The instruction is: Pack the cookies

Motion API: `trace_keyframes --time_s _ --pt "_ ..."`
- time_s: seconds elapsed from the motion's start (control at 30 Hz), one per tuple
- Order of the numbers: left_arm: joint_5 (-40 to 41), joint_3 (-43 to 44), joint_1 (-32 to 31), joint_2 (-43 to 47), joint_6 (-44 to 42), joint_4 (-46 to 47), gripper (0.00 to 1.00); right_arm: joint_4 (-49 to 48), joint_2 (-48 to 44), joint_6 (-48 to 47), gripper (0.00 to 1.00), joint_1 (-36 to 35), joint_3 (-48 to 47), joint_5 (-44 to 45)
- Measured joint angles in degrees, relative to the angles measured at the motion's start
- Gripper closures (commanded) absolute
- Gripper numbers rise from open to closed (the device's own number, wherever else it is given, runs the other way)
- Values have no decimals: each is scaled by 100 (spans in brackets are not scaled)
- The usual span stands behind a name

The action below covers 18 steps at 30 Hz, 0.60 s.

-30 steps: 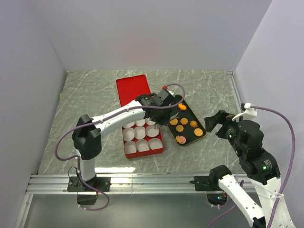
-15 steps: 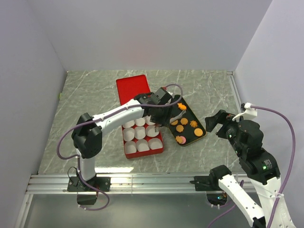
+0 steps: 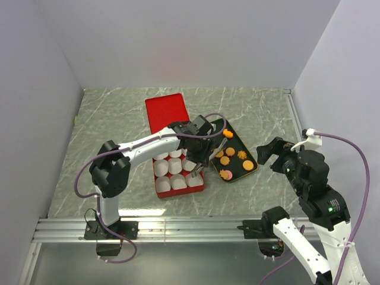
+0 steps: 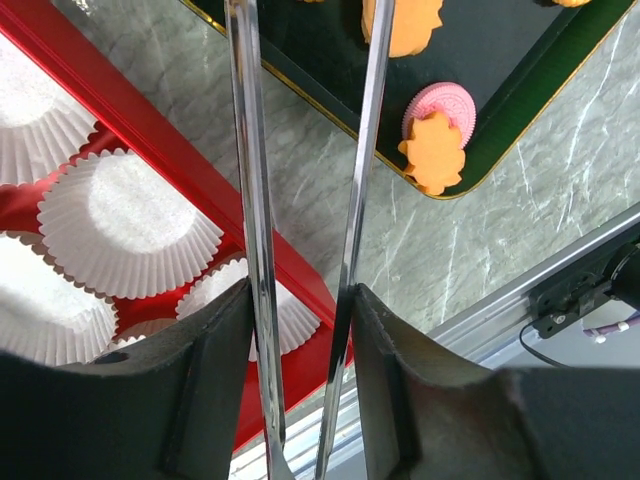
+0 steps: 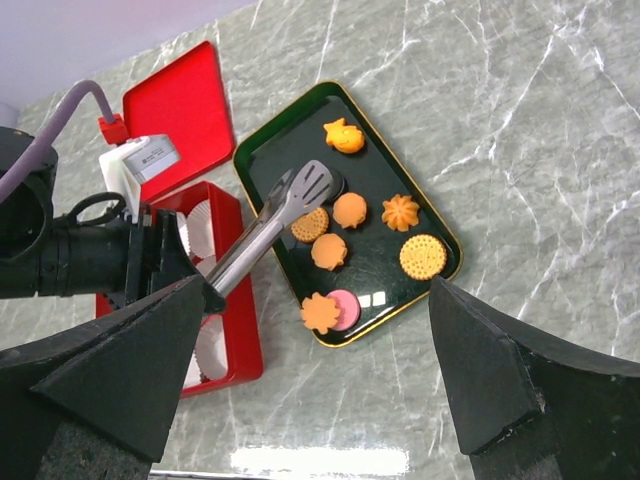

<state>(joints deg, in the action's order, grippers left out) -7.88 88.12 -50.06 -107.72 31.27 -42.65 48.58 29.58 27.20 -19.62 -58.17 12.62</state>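
Several cookies lie on a black tray (image 3: 252, 168): a fish-shaped orange one (image 5: 344, 137), round and flower-shaped orange ones (image 5: 422, 257), and a pink one (image 5: 348, 305) partly under an orange flower one (image 5: 321, 313). The pink one (image 4: 445, 98) also shows in the left wrist view. My left gripper (image 3: 199, 145) (image 4: 300, 385) is shut on metal tongs (image 5: 285, 215) (image 4: 250, 200). The tong heads hover empty over the tray's far-left part, their arms slightly apart. My right gripper (image 3: 270, 151) (image 5: 318, 290) is open and empty, raised to the right of the tray.
A red box (image 3: 178, 191) holding several white paper cups (image 4: 125, 225) lies left of the tray. Its red lid (image 3: 165, 111) lies flat behind it. Grey marble table, walls on three sides, a metal rail along the near edge.
My left gripper has turned and shifted slightly nearer, over the box's right edge, swinging the tongs over the tray. The cookies and the right arm have not moved.
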Motion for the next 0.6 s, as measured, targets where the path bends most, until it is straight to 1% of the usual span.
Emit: trace_keyframes --time_s 0.1,0.17,0.3,0.4,0.6 --pt "63 122 0 0 2 -116 55 0 7 20 0 0 0 -55" --pt "192 350 0 0 -2 -275 55 4 63 46 0 0 -13 -229" --pt "466 870 0 61 -13 -472 56 39 555 225 0 0 -372 -798" --pt "636 1106 -9 269 -13 -612 56 -35 1008 535 0 0 -767 -1311" --pt "1086 1397 -85 872 7 -848 58 -503 1600 1576 0 0 -1174 -2197"
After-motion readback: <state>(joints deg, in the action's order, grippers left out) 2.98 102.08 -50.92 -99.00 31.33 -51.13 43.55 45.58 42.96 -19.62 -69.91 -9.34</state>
